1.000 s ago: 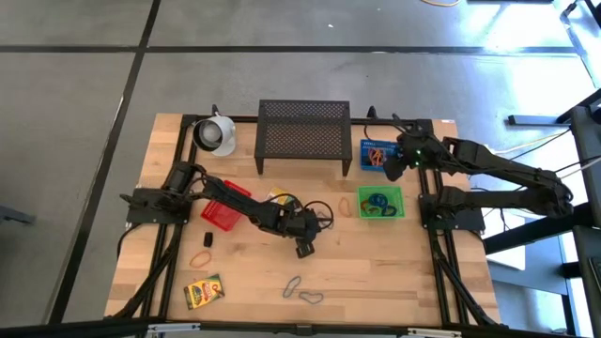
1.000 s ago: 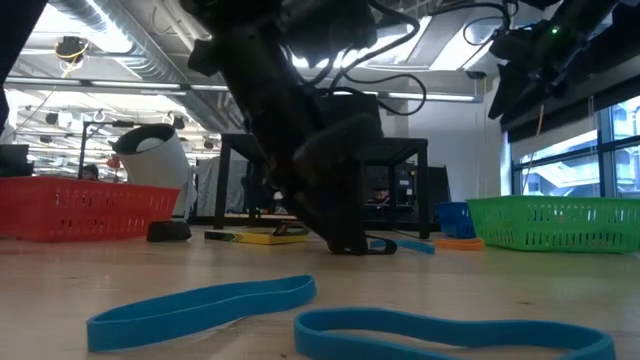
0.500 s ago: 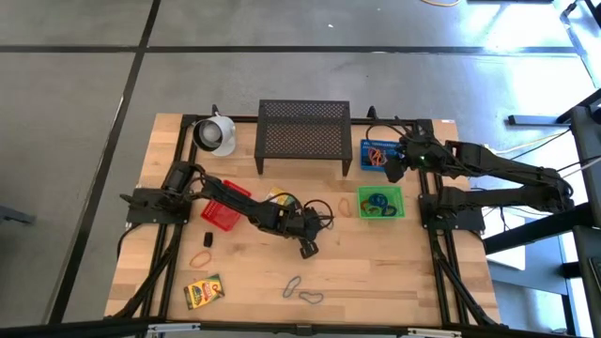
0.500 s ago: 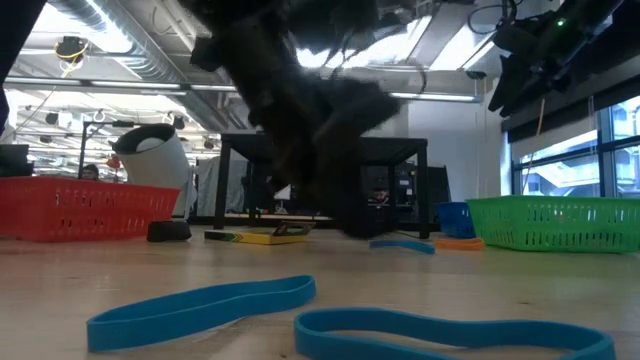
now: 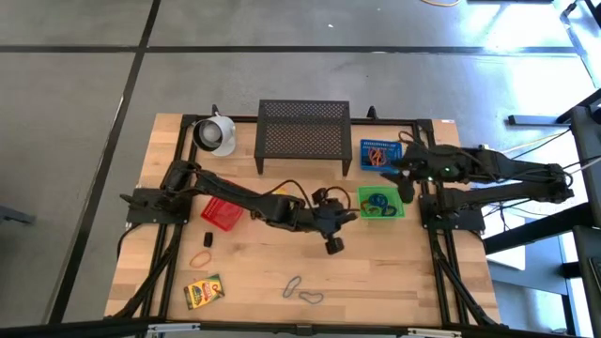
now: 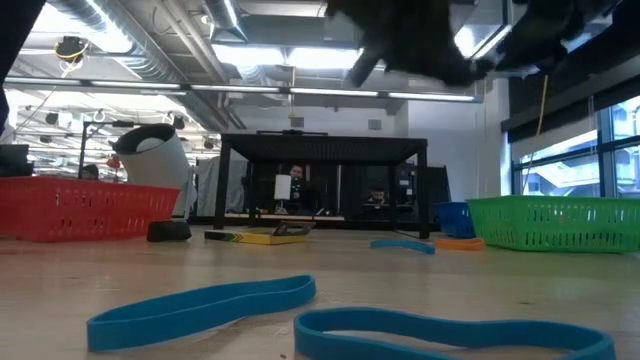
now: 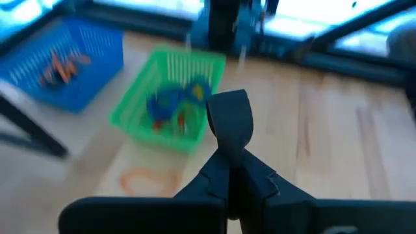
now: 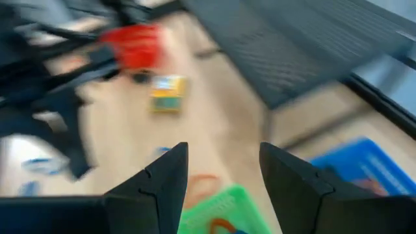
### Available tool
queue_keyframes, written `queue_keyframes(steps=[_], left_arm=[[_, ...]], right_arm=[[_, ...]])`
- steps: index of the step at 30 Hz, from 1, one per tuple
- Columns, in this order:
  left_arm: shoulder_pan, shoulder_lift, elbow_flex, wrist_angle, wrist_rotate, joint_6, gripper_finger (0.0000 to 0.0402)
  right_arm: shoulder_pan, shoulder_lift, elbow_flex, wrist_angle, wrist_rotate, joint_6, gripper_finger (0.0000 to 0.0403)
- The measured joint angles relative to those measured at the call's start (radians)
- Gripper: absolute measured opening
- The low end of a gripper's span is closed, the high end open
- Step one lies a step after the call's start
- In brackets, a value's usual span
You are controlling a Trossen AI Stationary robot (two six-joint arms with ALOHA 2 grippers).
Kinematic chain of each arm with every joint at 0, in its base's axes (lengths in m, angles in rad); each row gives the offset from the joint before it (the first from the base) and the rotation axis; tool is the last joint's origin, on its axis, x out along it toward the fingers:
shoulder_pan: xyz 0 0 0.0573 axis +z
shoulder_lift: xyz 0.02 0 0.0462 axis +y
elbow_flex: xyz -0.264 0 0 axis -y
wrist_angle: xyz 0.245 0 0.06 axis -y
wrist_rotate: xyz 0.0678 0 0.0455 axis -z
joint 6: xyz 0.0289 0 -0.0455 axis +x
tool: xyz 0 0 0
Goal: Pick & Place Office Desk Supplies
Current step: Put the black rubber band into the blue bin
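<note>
Nearest the table's front edge lie two thin blue rubber loops (image 6: 200,305), flat on the pale wooden table (image 5: 394,282), in front of the left pincer and well apart from it. To that pincer's left, also near the front, sits a small yellow-green printed box (image 5: 203,291), with an orange loop (image 5: 200,257) and a tiny black block (image 5: 208,239) just behind it.

The left pincer (image 5: 333,246) hangs over the middle of the table at the end of its long dark arm. Its two fingers (image 7: 229,123) are pressed together, and a dark blue rubber loop shows between them.

Past its fingertips, a lone orange loop (image 7: 144,179) lies on the wood just before the green mesh basket (image 5: 379,203), which holds blue and orange loops. Beyond that basket stands the blue mesh basket (image 5: 380,153), with orange loops inside. The red mesh basket (image 5: 222,212) sits to the left pincer's left, under its arm, and a second yellow-green printed box (image 8: 167,90) lies nearby.

The right pincer (image 5: 408,186) hovers at the far right corner of the green basket, fingers (image 8: 162,175) spread apart and bare.

At the back, well behind both pincers, stand the black mesh shelf (image 5: 303,133) and the white mug (image 5: 215,133), tipped on its side.
</note>
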Motion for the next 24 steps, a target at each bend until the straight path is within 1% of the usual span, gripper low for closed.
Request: queue_keyframes(steps=[4, 8, 10, 14, 17, 22, 24], left_arm=[[0.000, -0.001, 0.069, -0.002, -0.023, 0.052, 0.0004], [0.000, -0.001, 0.119, -0.002, -0.039, 0.105, 0.0004], [0.002, -0.002, 0.143, 0.006, -0.040, 0.137, 0.0004], [0.013, -0.003, 0.147, 0.067, -0.041, 0.190, 0.0004], [0.015, -0.003, 0.147, 0.109, -0.040, 0.210, 0.0004], [0.015, -0.002, 0.147, 0.111, -0.038, 0.214, 0.0004], [0.015, -0.002, 0.147, 0.114, -0.038, 0.226, 0.0004]], right_arm=[[0.057, -0.028, 0.000, 0.067, -0.122, -0.083, 0.0191], [0.093, -0.031, 0.000, 0.113, -0.335, -0.184, 0.0191], [0.108, -0.016, 0.001, 0.137, -0.392, -0.209, 0.0191], [0.130, 0.027, 0.001, 0.170, -0.385, -0.233, 0.0192], [0.138, 0.058, 0.001, 0.212, -0.377, -0.234, 0.0200], [0.140, 0.104, 0.001, 0.286, -0.370, -0.267, 0.0236], [0.140, 0.122, 0.001, 0.298, -0.349, -0.287, 0.0252]])
